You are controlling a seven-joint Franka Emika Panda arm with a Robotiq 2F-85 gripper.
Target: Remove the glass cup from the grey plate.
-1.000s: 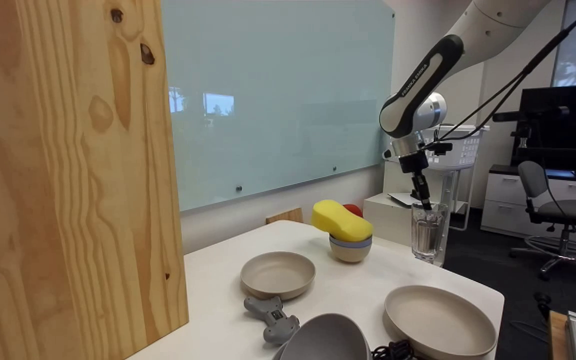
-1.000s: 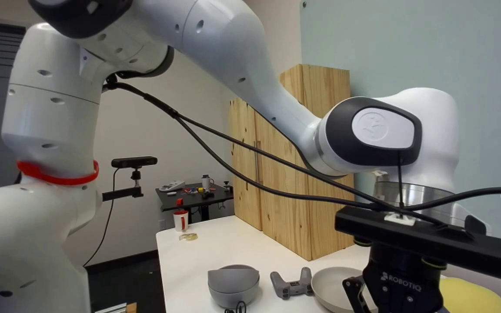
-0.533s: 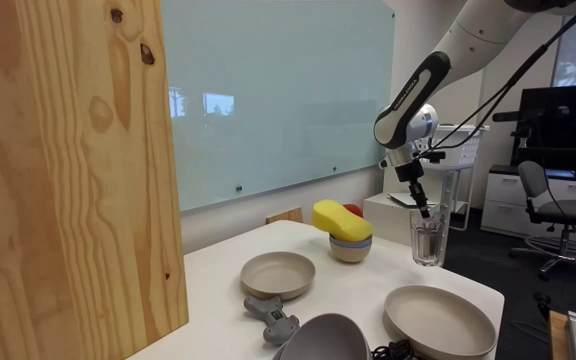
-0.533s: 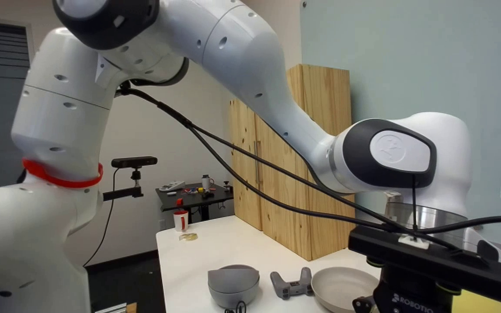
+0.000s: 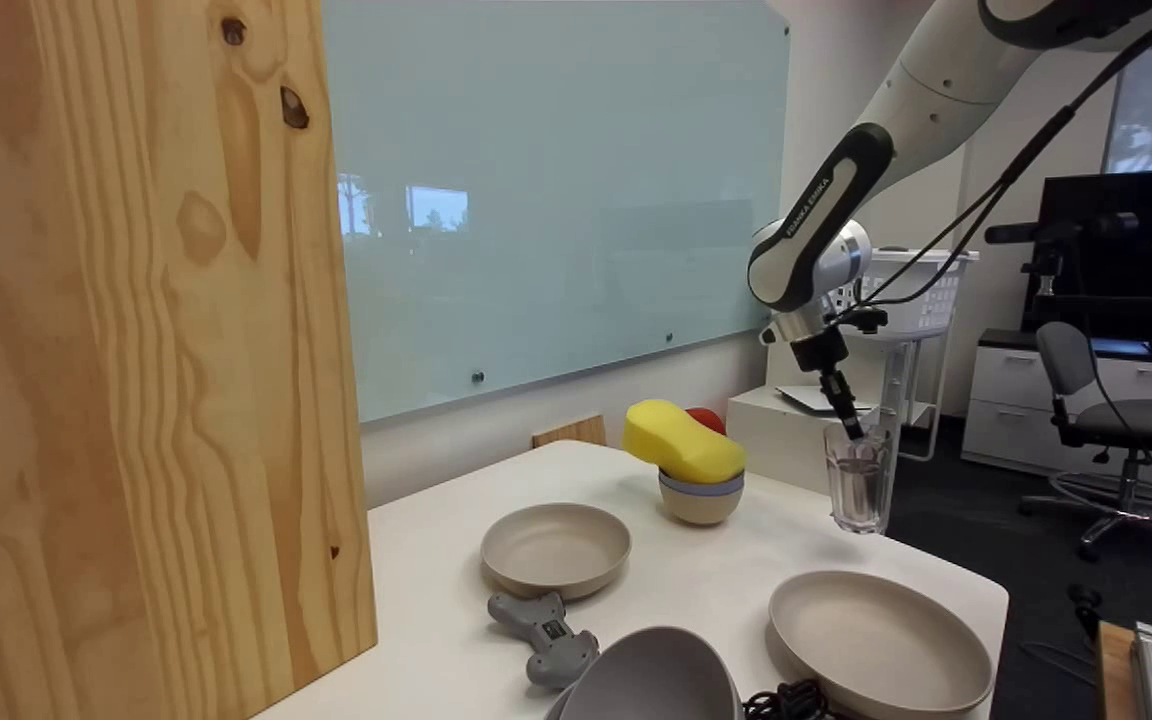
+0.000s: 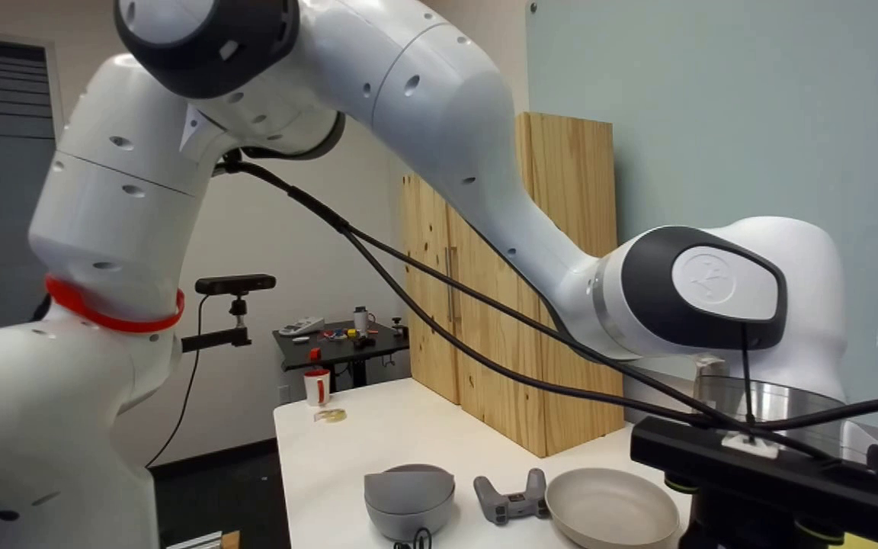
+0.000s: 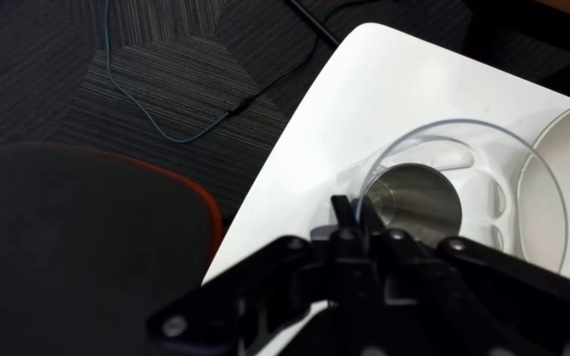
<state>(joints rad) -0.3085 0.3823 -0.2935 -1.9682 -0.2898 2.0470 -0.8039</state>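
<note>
pinching the wall of the glass cup (image 5: 858,490), the gripper (image 7: 356,208) has its jaws nearly together, one inside the rim and one outside. the cup is roughly upright and off the grey plate (image 5: 881,640), over the far side of the table (image 5: 706,570) in an exterior view; whether its base touches the tabletop or hangs just above, i cannot tell. what worries me most is that thin grip: slick glass held on one side only could swivel or slip if the base met the table at a slant. letting go before it sits flat could leave it to drop or topple. in the wrist view the table's edge runs near the cup on its left, with dark floor (image 7: 176,84) beyond, so a drift that way could set it down half over nothing. on the right the plate's rim is close, and a swing there might clip it. the better room, i'd judge, is the white tabletop left of the cup in an exterior view, between the plate and the tan bowl (image 5: 701,503) with the yellow block (image 5: 684,445) on it.
</note>
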